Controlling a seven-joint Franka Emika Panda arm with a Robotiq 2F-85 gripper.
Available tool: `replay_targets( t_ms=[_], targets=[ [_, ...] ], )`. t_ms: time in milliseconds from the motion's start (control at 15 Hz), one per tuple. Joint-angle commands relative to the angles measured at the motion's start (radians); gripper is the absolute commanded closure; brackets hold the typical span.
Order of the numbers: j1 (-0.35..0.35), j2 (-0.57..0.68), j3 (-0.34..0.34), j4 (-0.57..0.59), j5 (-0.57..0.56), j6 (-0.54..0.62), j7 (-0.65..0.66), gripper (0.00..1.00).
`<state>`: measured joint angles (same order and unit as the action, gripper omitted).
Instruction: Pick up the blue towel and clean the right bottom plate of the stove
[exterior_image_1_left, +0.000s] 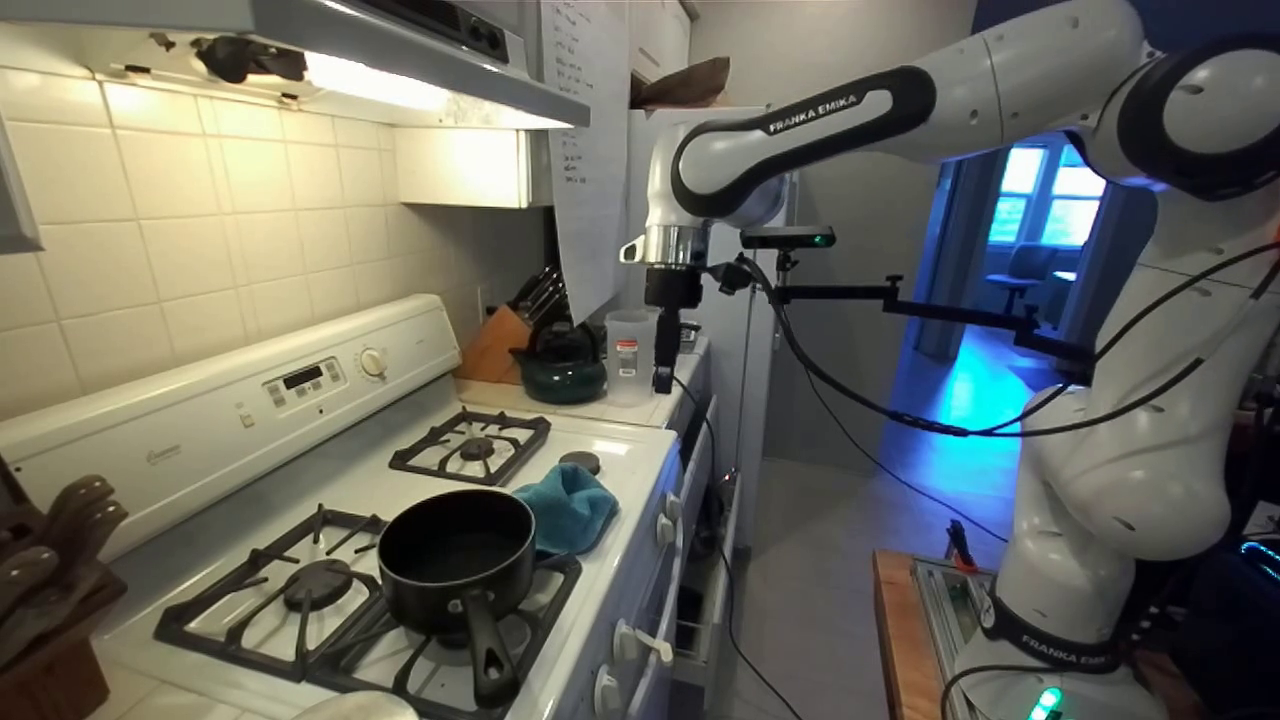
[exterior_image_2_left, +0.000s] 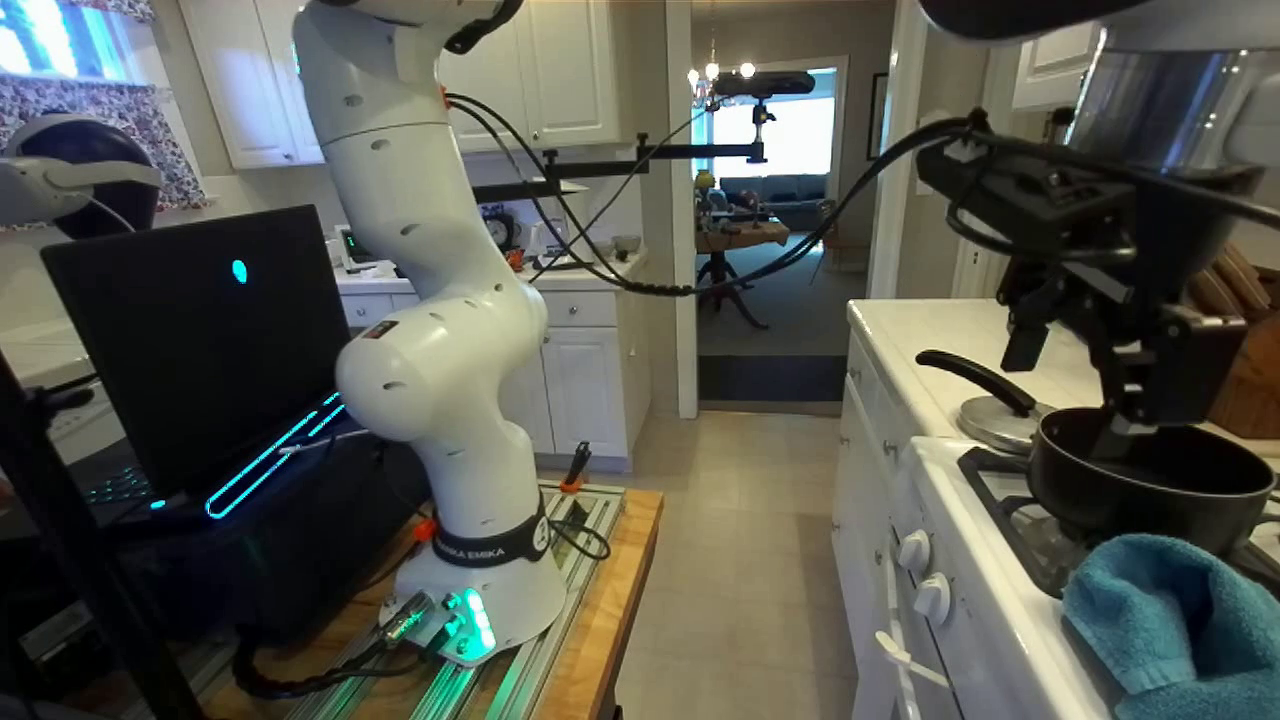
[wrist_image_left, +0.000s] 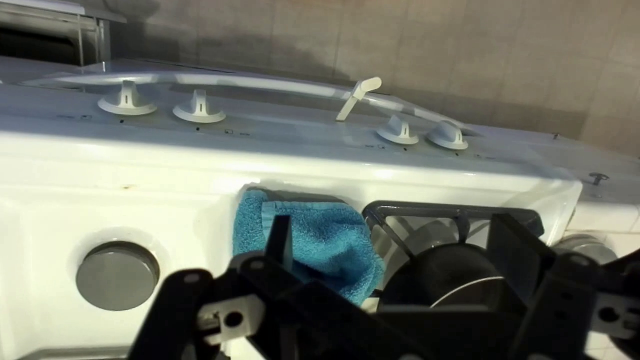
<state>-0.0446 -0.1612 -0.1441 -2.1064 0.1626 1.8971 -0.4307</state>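
Note:
The blue towel (exterior_image_1_left: 570, 508) lies crumpled on the white stove top, against the black pot's grate; it also shows in an exterior view (exterior_image_2_left: 1180, 625) and the wrist view (wrist_image_left: 320, 240). The right bottom plate is a grey burner cap (exterior_image_1_left: 580, 462) without a grate, beside the towel; it is at the left in the wrist view (wrist_image_left: 117, 276). My gripper (wrist_image_left: 390, 225) is open and empty, pointing down, high above the stove. In the wrist view one finger overlaps the towel and the other lies beyond the pot. The gripper also shows in both exterior views (exterior_image_1_left: 664, 378) (exterior_image_2_left: 1080, 385).
The black pot (exterior_image_1_left: 455, 565) stands on the front left burner, its handle toward the front. A rear grate (exterior_image_1_left: 470, 448), a kettle (exterior_image_1_left: 563, 375) and a plastic jug (exterior_image_1_left: 630, 358) are farther back. The range hood (exterior_image_1_left: 400, 60) overhangs the stove. Knobs (exterior_image_2_left: 932, 597) line its front.

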Motion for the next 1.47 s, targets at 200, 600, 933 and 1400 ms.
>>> replay_targets(
  t_ms=[200,600,933,1400],
  targets=[
    [-0.008,0.031,0.007,-0.002,0.003,0.009,-0.047,0.00],
    [-0.021,0.087,0.002,0.003,-0.035,0.108,-0.038,0.00],
    [-0.031,0.192,0.011,0.012,-0.025,0.312,-0.045,0.00],
    [-0.028,0.318,0.039,0.007,0.006,0.591,0.243,0.00]
  ],
)
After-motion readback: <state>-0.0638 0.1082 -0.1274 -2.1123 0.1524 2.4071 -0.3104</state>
